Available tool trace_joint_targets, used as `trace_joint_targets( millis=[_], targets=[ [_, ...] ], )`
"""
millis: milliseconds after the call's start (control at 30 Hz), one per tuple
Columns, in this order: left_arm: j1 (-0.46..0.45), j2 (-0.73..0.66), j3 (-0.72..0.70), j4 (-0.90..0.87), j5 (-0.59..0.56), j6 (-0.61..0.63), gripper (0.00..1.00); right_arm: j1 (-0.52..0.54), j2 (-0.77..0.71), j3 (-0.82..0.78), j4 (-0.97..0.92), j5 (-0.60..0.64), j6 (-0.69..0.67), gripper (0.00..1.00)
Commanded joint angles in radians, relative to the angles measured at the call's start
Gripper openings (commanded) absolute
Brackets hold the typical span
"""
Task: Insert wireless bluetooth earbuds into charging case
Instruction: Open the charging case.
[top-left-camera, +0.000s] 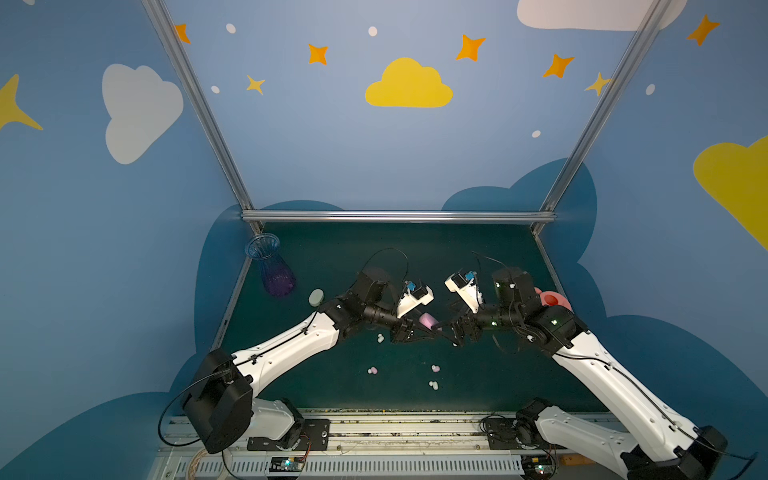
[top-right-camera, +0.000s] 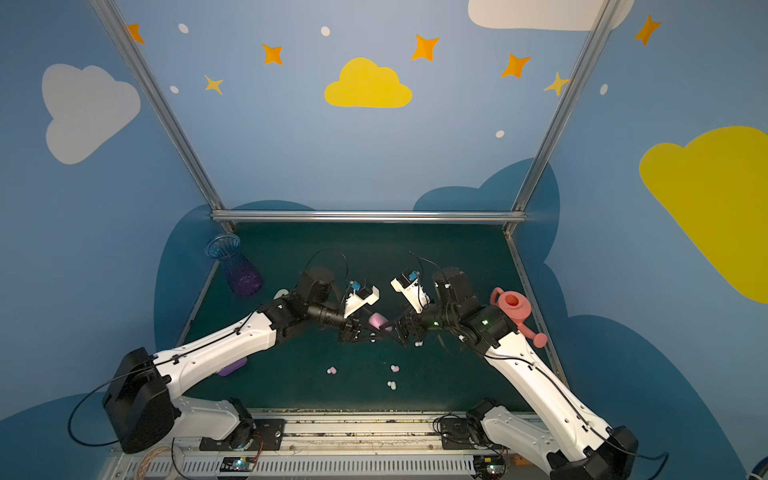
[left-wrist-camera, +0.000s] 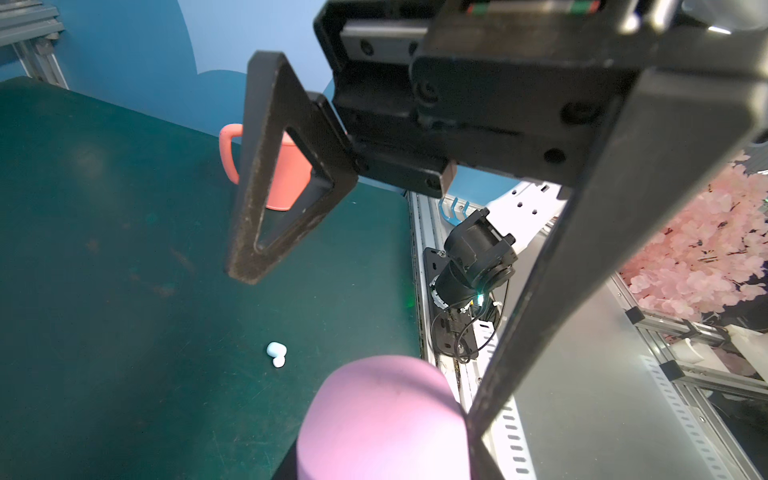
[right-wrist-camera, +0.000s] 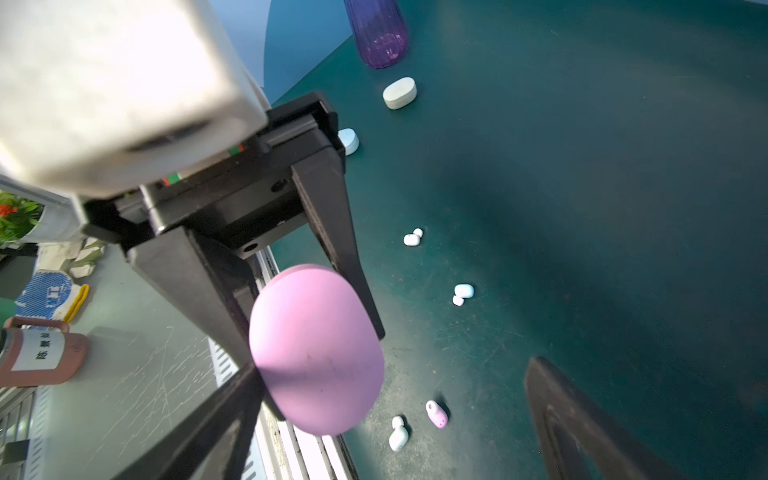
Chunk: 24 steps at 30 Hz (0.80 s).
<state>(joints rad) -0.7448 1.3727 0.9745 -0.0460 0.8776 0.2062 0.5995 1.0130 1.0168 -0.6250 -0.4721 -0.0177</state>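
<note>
A lilac-pink oval charging case (top-left-camera: 428, 320) (top-right-camera: 378, 320) hangs closed above the mat's middle, with my left gripper (top-left-camera: 432, 328) shut on it. It fills the near edge of the left wrist view (left-wrist-camera: 382, 415). My right gripper (top-left-camera: 451, 334) (right-wrist-camera: 397, 365) faces it, open wide, fingers either side of the case (right-wrist-camera: 316, 353). Several earbuds lie loose on the green mat: a whitish one (right-wrist-camera: 412, 237), a pale blue one (right-wrist-camera: 462, 293) (left-wrist-camera: 276, 353), a pink one (right-wrist-camera: 436, 413) and a pale one (right-wrist-camera: 398, 434). In both top views they show in front of the grippers (top-left-camera: 435, 368) (top-right-camera: 331, 369).
A pale green case (top-left-camera: 316, 297) (right-wrist-camera: 399, 93) and a blue case (right-wrist-camera: 348, 140) rest at the left. A purple vase (top-left-camera: 274, 270) stands at the back left corner. A pink watering can (top-right-camera: 517, 309) stands by the right edge. A purple oval piece (top-right-camera: 230, 368) lies under my left arm.
</note>
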Motion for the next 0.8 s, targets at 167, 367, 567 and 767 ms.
trace_joint_targets(
  millis=[167,367,567,767],
  targets=[
    [-0.017,-0.036,0.018,0.004,0.049,0.025,0.04,-0.041,0.022,0.054,-0.020,0.151,0.065,0.95],
    [-0.019,-0.051,0.007,0.019,0.037,0.018,0.04,-0.068,0.036,0.084,-0.044,0.130,0.094,0.95],
    [-0.019,-0.064,-0.008,0.039,0.020,0.012,0.04,-0.088,0.027,0.101,-0.061,0.107,0.112,0.95],
    [-0.016,-0.071,-0.035,0.082,-0.017,-0.013,0.04,-0.123,0.017,0.137,-0.096,0.027,0.173,0.95]
  ],
)
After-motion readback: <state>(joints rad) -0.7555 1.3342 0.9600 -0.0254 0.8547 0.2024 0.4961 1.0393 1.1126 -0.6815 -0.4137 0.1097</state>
